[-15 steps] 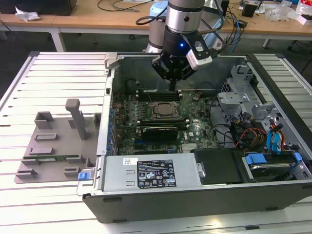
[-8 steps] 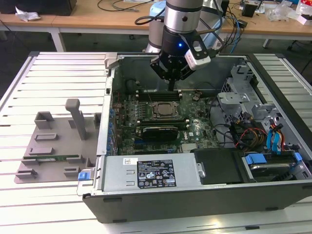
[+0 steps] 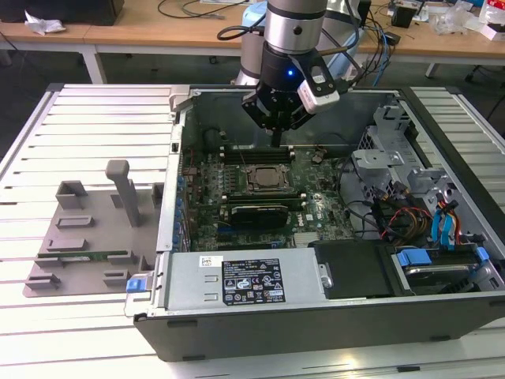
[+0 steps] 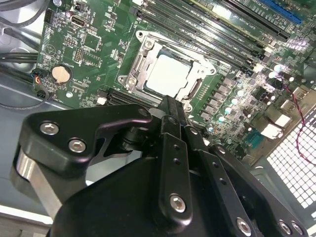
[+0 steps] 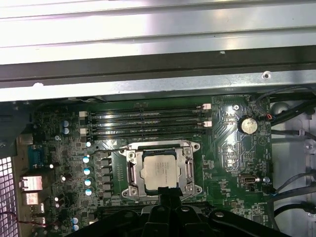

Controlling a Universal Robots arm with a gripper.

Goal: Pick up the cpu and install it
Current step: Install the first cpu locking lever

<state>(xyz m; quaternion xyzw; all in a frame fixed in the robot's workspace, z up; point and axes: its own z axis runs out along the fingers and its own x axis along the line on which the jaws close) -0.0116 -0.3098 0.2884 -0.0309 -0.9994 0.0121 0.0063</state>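
The cpu (image 5: 159, 171) (image 4: 168, 74) (image 3: 263, 177) sits flat inside the socket frame (image 5: 159, 170) on the motherboard (image 5: 224, 163), within the open case (image 3: 331, 316). The gripper (image 3: 277, 140) hangs just above the socket, near the memory slots (image 5: 148, 121). In both wrist views its fingers (image 4: 173, 123) appear closed together, holding nothing. The case rests on the slatted surface (image 3: 79, 118).

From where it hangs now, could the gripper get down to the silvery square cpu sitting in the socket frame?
Probably yes. The gripper hangs just above the silvery square cpu, which lies face up in the silvery metal socket frame, with nothing between them in both wrist views.
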